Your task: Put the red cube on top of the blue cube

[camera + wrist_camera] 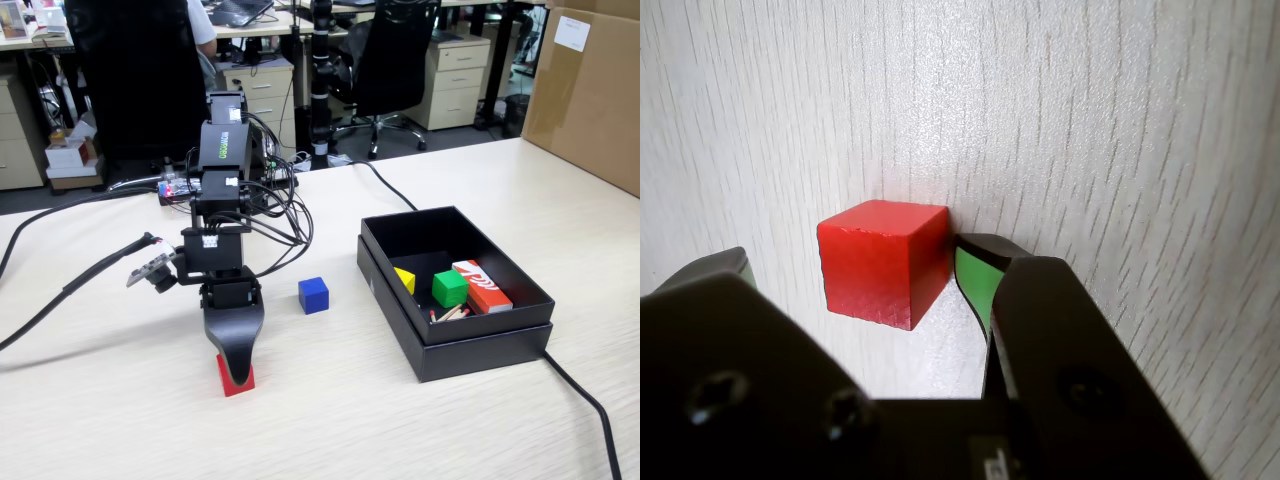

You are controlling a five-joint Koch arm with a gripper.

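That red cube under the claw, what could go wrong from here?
The tool is open around the red cube, which sits close to the green-padded finger and turned at an angle; closing might twist or push it rather than grip it squarely. A crooked grip could make it tip when set on the equally small blue cube. The black box stands just beyond.

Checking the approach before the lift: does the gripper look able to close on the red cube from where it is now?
Probably yes. The open gripper straddles the red cube on the table, one finger on each side, nothing between.
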